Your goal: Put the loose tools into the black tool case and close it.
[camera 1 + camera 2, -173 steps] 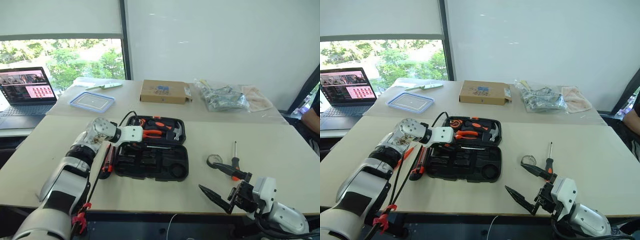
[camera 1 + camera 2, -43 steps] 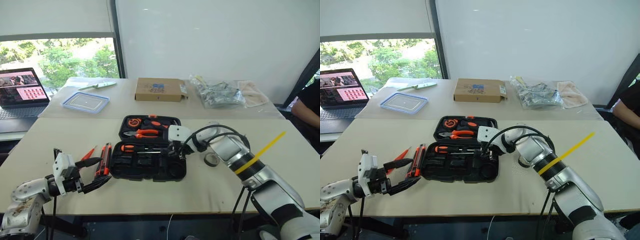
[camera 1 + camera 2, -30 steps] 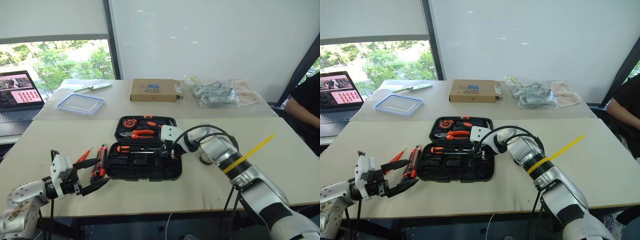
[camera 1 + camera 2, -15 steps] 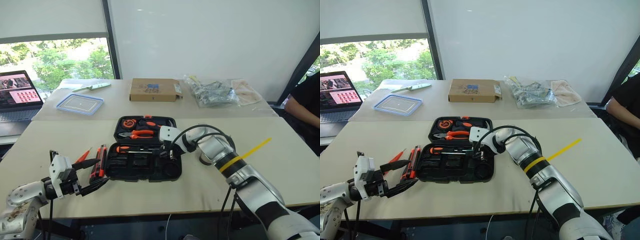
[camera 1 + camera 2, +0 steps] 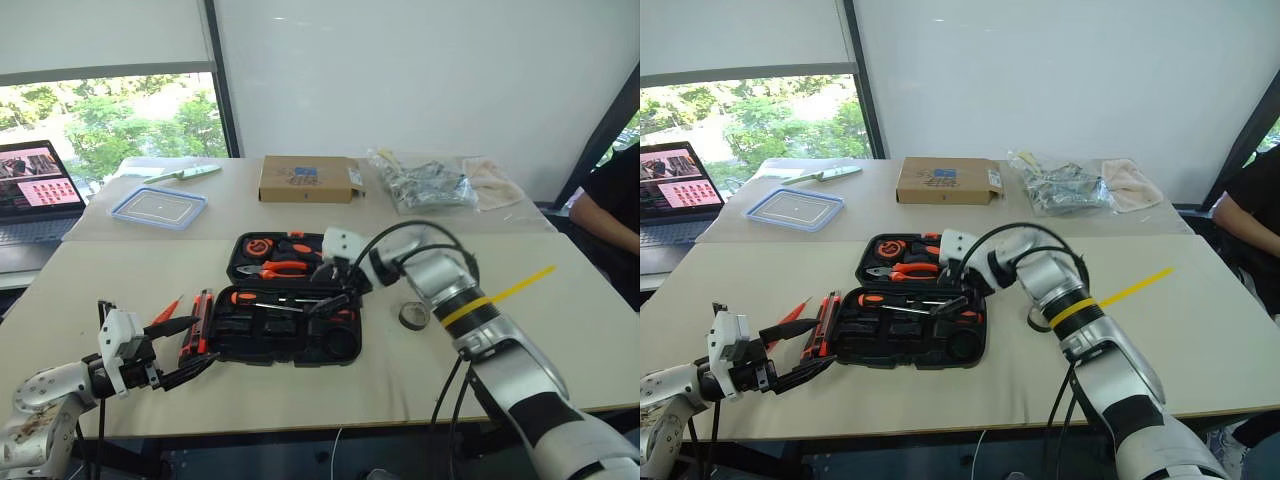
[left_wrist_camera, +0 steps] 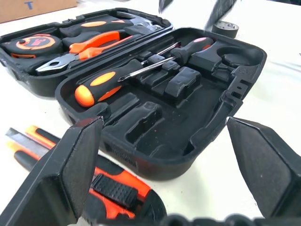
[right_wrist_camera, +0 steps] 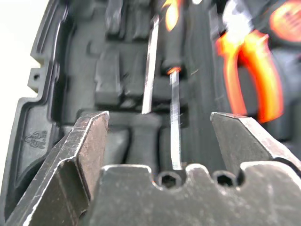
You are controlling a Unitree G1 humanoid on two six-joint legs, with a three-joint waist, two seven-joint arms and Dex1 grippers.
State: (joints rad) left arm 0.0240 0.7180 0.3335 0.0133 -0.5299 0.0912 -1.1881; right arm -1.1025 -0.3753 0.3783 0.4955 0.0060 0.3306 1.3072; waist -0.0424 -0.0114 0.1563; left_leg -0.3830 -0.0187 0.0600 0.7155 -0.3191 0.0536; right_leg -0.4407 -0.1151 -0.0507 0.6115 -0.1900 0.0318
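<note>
A black tool case point(image 5: 290, 312) lies open at the centre of a beige table point(image 5: 520, 340), its lid half at 12 o'clock holding orange-handled pliers point(image 5: 283, 268), a tape measure point(image 5: 260, 246) and a hammer point(image 5: 305, 243). In the near half, two orange-and-black screwdrivers lie side by side in the moulded slots: the left screwdriver point(image 6: 106, 84) with its handle toward 9 o'clock and the right screwdriver point(image 6: 190, 48) with its handle toward 3 o'clock, shafts overlapping at the middle.

The right gripper point(image 5: 333, 297) hangs just above the case's 3 o'clock end, its two black fingers spread wide and holding nothing; the right wrist view looks straight down between them at the two steel shafts.

The left gripper point(image 5: 182, 350) hovers low near the table's front edge, at 8 o'clock from the case, fingers likewise spread wide and empty. Just beyond it, beside the case's 9 o'clock wall, an orange-and-black utility knife point(image 5: 199, 320) and a slim orange screwdriver point(image 5: 168, 312) lie on the table.

A small black tape roll point(image 5: 413, 316) sits on the table at 3 o'clock from the case, near its edge.

On the far table rest a flat cardboard box point(image 5: 308, 179), a clear blue-rimmed container point(image 5: 159, 207), a bag of hardware point(image 5: 430, 186) and, at 10 o'clock, an open laptop point(image 5: 38, 190). A person's arm point(image 5: 610, 210) shows at the 3 o'clock edge.
</note>
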